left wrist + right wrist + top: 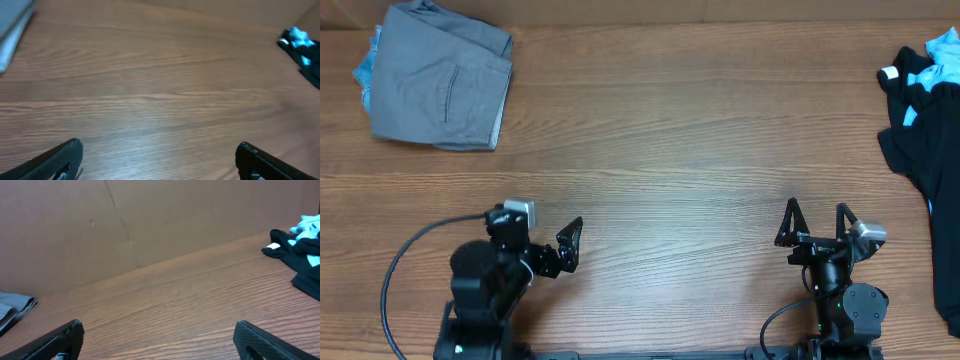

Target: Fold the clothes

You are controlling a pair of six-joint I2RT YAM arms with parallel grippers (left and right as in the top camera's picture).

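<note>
Currently, both arms sit at the near edge of the table (pixel 670 150), well apart from the clothes. Left claw (pixel 570 247): jaws spread wide, nothing between them, above bare wood. Right claw (pixel 816 222): jaws likewise wide apart and empty. The grey trousers (pixel 440 85) lie folded in the far left corner with the pocket slit facing up. They rest on light-blue denim jeans (pixel 364 72), of which only a strip shows at the left edge of the stack. The black garment (pixel 925 120), with light-blue and white parts, lies crumpled at the far right edge, partly outside the overhead view.
</note>
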